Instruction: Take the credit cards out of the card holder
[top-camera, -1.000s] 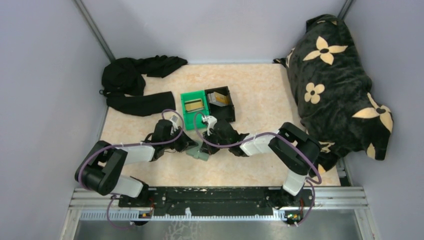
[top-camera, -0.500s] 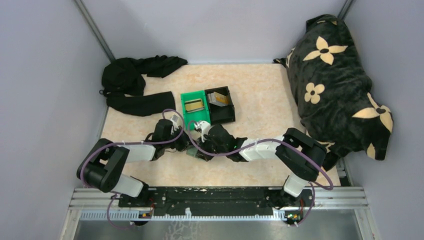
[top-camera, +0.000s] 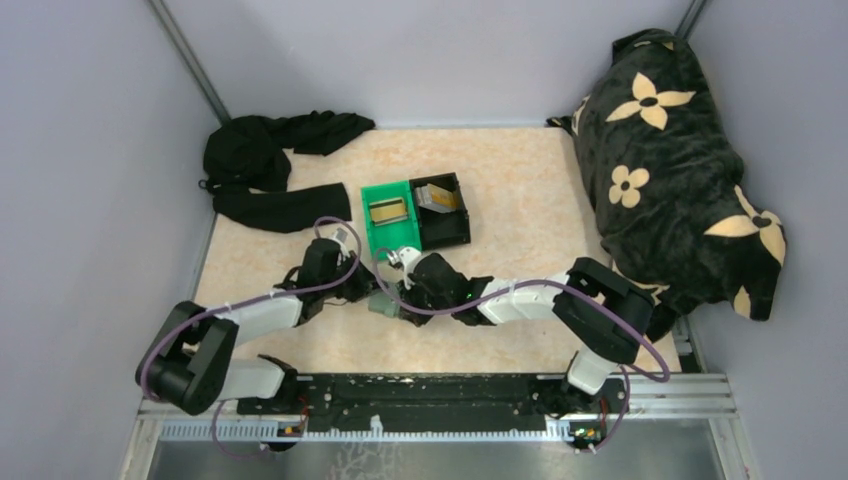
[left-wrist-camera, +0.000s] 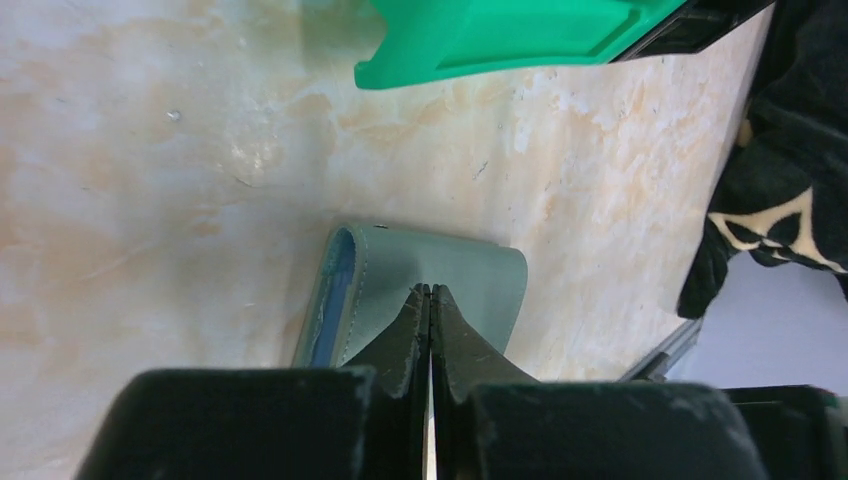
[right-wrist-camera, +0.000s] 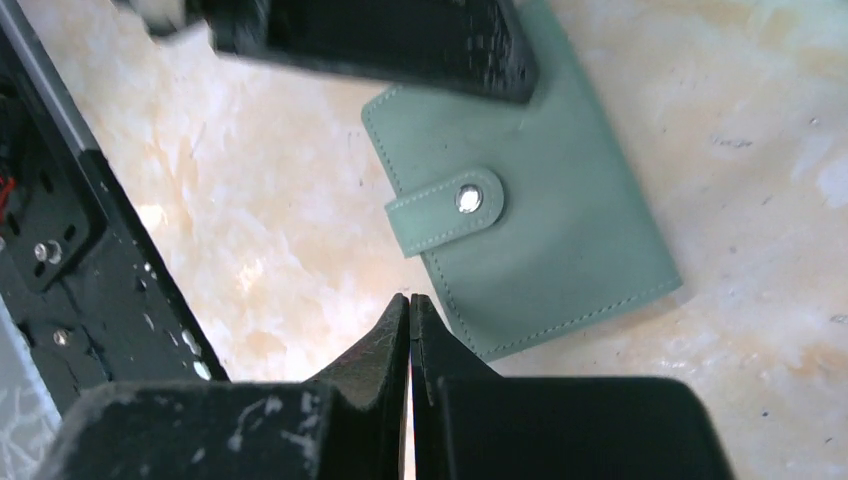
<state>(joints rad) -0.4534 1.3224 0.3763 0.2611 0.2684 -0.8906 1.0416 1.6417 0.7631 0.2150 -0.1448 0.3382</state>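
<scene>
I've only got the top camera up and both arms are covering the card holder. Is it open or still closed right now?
Observer: Closed. The right wrist view shows the card holder folded flat on the table, with its strap snapped across the front.
Operator: Is either hand gripping it?
Observer: No. Both are shut with nothing between the fingers. The right hand has its tips just beside the holder's edge, and the left hand has its tips over the holder's panel.
</scene>
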